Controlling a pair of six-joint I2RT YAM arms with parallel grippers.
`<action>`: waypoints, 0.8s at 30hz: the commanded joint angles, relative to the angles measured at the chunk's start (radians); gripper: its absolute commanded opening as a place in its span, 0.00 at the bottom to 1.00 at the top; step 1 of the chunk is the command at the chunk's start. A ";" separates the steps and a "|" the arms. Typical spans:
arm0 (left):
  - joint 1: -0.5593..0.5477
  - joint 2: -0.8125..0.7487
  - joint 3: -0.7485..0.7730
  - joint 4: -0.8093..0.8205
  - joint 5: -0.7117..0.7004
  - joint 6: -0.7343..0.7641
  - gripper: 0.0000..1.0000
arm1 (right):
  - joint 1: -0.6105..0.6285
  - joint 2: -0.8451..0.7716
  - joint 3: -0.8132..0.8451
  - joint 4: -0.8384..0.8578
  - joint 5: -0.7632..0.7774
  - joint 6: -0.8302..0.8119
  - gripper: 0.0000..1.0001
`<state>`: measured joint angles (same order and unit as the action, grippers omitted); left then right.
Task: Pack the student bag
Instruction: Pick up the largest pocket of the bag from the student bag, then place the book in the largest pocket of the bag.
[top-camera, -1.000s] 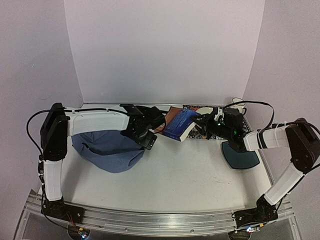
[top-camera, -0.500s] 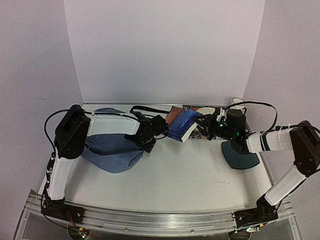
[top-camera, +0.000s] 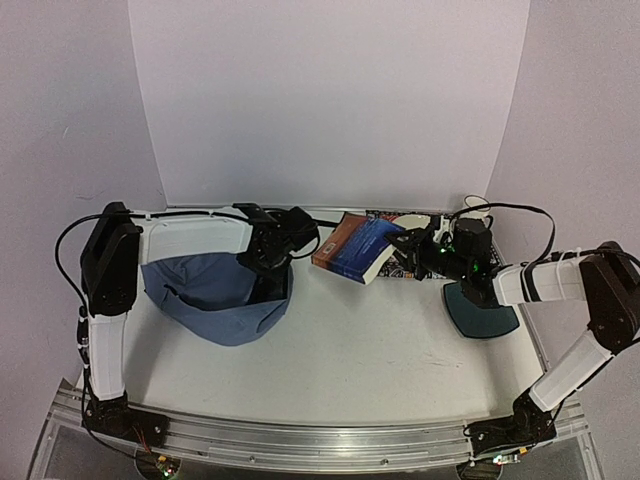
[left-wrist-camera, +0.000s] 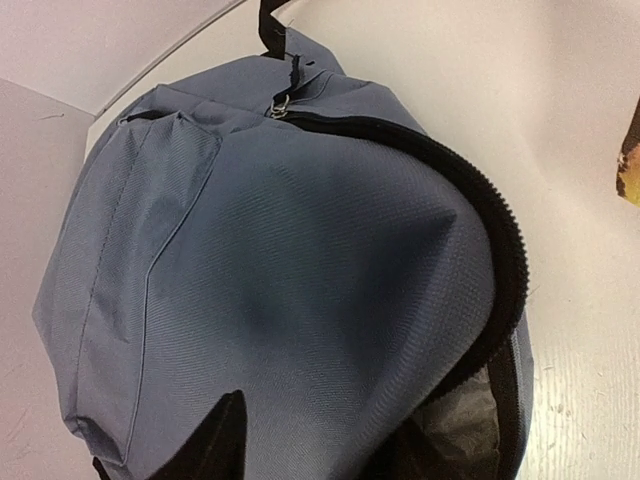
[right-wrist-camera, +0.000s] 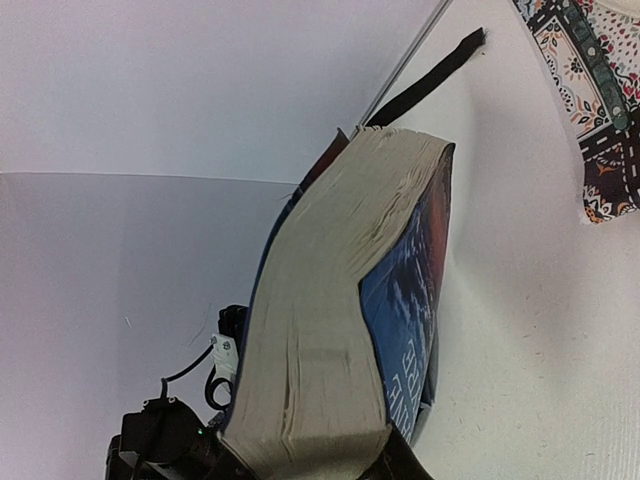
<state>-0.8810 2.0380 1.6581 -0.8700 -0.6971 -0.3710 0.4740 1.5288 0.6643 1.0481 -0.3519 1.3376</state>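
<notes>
From above, the student bag (top-camera: 215, 300) is lying at the left of the white surface (top-camera: 360, 350), and my left jaws are sitting at its upper right rim. My left wrist view is showing more: the zipper (left-wrist-camera: 500, 250) gaping over dark lining and one fingertip (left-wrist-camera: 225, 435) outside the blue flap. Whether those jaws are pinching fabric, I cannot tell. My right jaws are clamping a thick blue book (top-camera: 355, 248) across its covers, tilted, just right of the bag. A dark oval pad (top-camera: 480, 308) is lying near the right edge. Bare surface is stretching between bag and pad.
</notes>
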 joint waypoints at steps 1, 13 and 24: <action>0.012 -0.094 -0.003 -0.034 0.008 0.044 0.32 | 0.000 -0.046 0.084 0.263 -0.039 0.031 0.00; 0.053 -0.171 0.249 -0.114 0.142 0.232 0.00 | 0.084 0.013 0.161 0.334 -0.043 0.126 0.00; 0.055 -0.144 0.549 -0.166 0.320 0.311 0.00 | 0.192 0.153 0.292 0.443 -0.028 0.204 0.00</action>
<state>-0.8104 1.9377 2.0552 -1.0752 -0.4755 -0.0994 0.6384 1.6825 0.8349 1.0908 -0.3626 1.4918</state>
